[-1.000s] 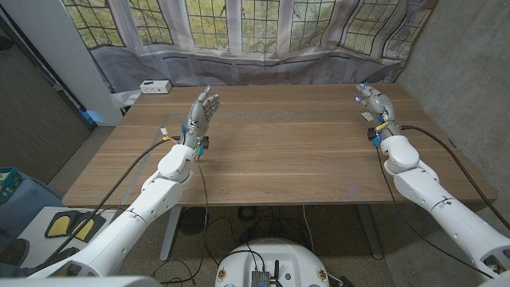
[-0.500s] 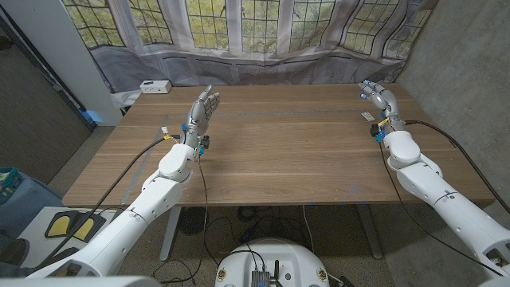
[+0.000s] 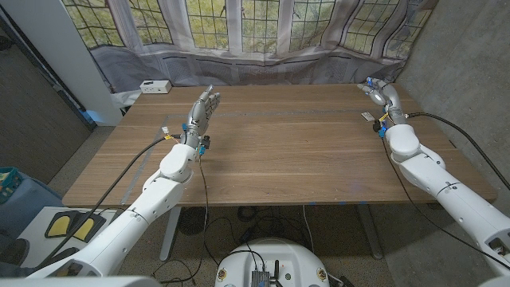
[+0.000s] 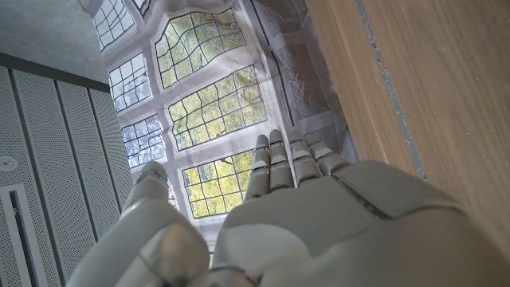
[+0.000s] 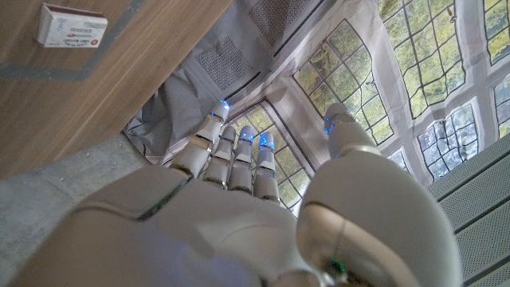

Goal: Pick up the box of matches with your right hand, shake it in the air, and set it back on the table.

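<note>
The box of matches (image 3: 366, 116) is small and white with a red label, and it lies on the wooden table (image 3: 295, 151) near the far right edge; it also appears in the right wrist view (image 5: 72, 26). My right hand (image 3: 381, 94) is raised just beyond and to the right of the box, fingers partly bent, holding nothing (image 5: 239, 207). On the table's left side my left hand (image 3: 203, 110) stands upright with its fingers extended and nothing in it (image 4: 303, 207).
A white device (image 3: 154, 86) sits on the table's far left corner. A grey curtain (image 3: 271, 64) and windows run behind the far edge. A concrete wall (image 3: 470, 72) stands close to the right edge.
My right hand has moved right and farther back, from beside the box toward the table's far right corner. The box and the left hand have stayed put.
</note>
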You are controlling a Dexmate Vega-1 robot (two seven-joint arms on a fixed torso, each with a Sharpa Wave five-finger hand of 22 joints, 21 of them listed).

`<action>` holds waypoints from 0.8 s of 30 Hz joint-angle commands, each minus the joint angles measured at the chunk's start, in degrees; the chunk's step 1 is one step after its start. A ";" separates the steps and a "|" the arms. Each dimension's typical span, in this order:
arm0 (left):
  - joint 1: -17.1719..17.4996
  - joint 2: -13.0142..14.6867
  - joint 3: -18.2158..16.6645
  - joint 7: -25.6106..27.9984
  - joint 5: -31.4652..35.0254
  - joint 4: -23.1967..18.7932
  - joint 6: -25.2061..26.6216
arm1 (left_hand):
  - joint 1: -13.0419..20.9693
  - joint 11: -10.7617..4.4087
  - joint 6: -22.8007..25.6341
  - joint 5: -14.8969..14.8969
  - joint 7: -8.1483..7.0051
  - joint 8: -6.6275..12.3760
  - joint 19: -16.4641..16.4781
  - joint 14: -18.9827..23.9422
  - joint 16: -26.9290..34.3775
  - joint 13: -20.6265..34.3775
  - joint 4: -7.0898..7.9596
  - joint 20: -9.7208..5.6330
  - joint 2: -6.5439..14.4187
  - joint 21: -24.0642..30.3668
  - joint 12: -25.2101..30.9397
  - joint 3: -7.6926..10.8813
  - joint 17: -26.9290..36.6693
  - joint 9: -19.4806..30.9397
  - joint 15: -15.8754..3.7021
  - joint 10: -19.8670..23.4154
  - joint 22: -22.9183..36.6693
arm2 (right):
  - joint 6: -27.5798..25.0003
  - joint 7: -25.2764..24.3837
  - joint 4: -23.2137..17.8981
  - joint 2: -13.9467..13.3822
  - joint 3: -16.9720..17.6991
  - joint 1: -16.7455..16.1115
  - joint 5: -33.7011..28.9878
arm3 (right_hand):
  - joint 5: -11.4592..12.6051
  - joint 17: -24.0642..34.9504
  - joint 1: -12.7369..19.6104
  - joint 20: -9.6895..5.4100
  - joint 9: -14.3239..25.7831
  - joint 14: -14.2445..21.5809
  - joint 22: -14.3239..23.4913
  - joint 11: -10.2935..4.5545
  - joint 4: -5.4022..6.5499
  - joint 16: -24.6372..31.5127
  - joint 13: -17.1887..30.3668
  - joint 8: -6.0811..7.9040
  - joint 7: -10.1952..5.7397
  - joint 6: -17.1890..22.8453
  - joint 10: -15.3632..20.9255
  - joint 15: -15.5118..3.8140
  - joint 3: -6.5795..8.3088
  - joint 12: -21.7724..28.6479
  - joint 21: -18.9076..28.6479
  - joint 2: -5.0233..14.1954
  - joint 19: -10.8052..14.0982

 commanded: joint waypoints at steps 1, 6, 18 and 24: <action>0.32 -0.36 0.15 1.11 1.29 -0.32 -0.26 | 0.83 -0.15 0.53 -0.18 -0.11 0.10 -0.22 0.29 -0.25 0.11 -0.11 0.25 -0.01 -0.36 0.14 0.26 0.25 0.11 -0.11 0.61 0.33 | -6.33 -4.17 0.02 -1.23 -2.11 2.59 -5.94 | -0.07 0.11 1.46 0.09 0.07 0.72 0.14 -0.55 -0.02 0.22 0.25 0.30 0.01 1.01 0.69 0.23 0.63 -0.01 -0.17 -0.25 0.62; 0.36 -0.57 0.23 1.34 1.76 -0.40 -0.70 | 0.89 -0.11 0.66 -0.19 -0.18 0.04 -0.31 0.29 -0.32 0.11 -0.11 0.31 0.09 -0.41 0.09 0.31 0.25 0.12 -0.18 0.72 0.34 | -9.26 -5.24 -0.27 -1.69 -3.00 3.54 -7.85 | -0.11 0.07 2.44 0.43 0.08 0.51 0.15 -0.86 0.13 0.02 0.28 0.39 -0.35 1.60 1.29 0.33 0.69 0.08 -0.33 -0.79 0.53; 1.01 -0.78 0.25 2.17 2.24 -1.33 -0.44 | 1.06 -0.30 0.72 -0.21 -0.23 -0.20 -0.38 0.32 -0.45 0.12 -0.11 0.53 0.34 -0.46 -0.07 0.43 0.24 0.12 -0.20 0.83 0.34 | -21.20 -4.83 -2.60 -3.52 -6.07 6.35 -12.13 | -0.03 0.04 4.77 1.02 0.12 -0.02 0.15 -1.21 0.40 -0.44 0.37 0.10 -0.80 1.70 0.82 0.69 0.86 -0.46 -0.91 -1.95 -0.35; 1.39 -0.84 0.11 2.44 2.06 -1.67 -0.21 | 1.14 -0.27 0.81 -0.23 -0.38 -0.28 -0.41 0.31 -0.51 0.13 -0.11 0.62 0.45 -0.49 -0.15 0.49 0.24 0.13 -0.24 0.89 0.35 | -28.28 -3.79 -4.29 -4.23 -8.07 8.02 -14.39 | -0.10 0.09 4.80 1.05 0.14 0.20 0.15 -1.05 0.73 -0.39 0.43 -0.11 -0.64 1.49 1.18 0.71 0.56 -0.40 -0.97 -2.46 -0.43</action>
